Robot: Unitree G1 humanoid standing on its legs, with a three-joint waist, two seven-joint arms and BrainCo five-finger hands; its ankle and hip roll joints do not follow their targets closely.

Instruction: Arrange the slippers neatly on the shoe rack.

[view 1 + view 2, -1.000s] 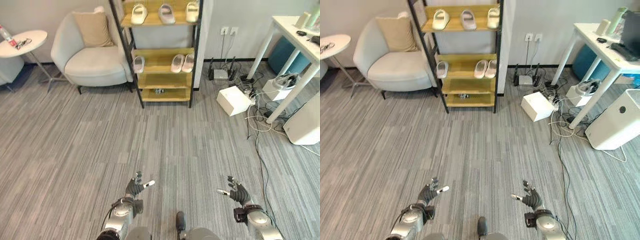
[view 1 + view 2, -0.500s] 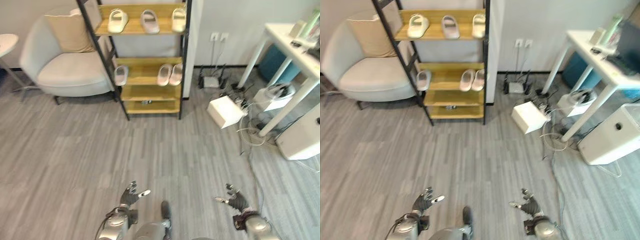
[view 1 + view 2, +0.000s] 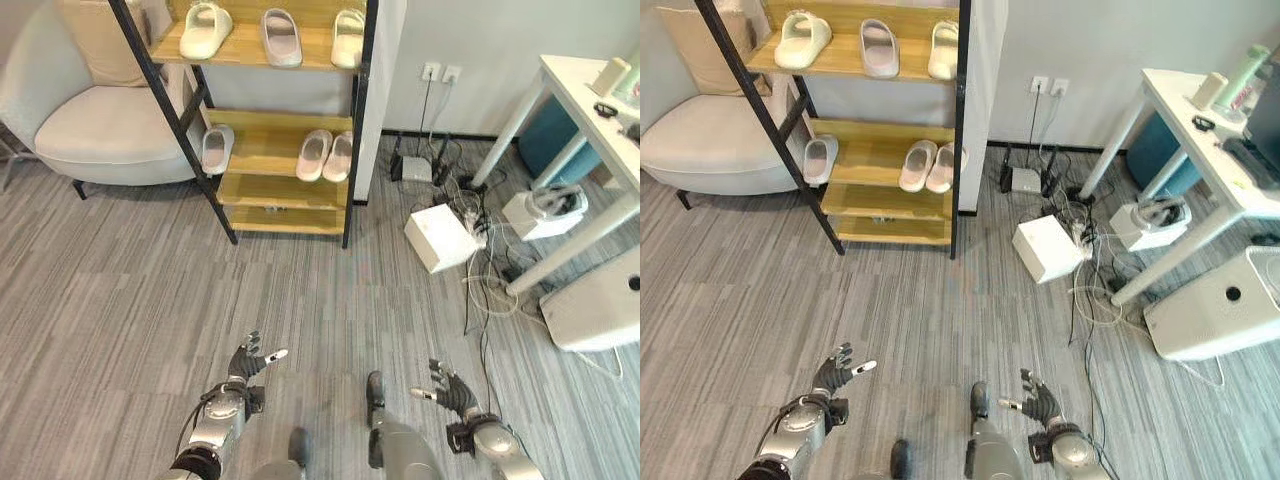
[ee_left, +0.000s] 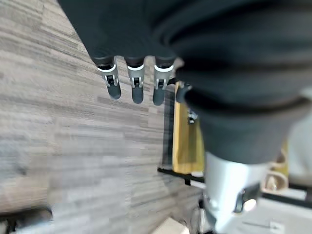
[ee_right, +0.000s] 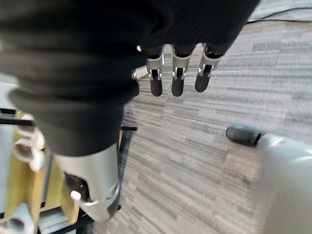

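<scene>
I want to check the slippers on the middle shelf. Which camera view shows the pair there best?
The left eye view: the pair of slippers lies unobstructed, side by side on the shoe rack. The right eye view shows them equally whole. The wrist views catch only slivers of the rack.

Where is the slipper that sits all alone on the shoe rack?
The lone slipper sits at the left end of the shoe rack's second shelf, beside the armchair, apart from the pair to its right.
</scene>
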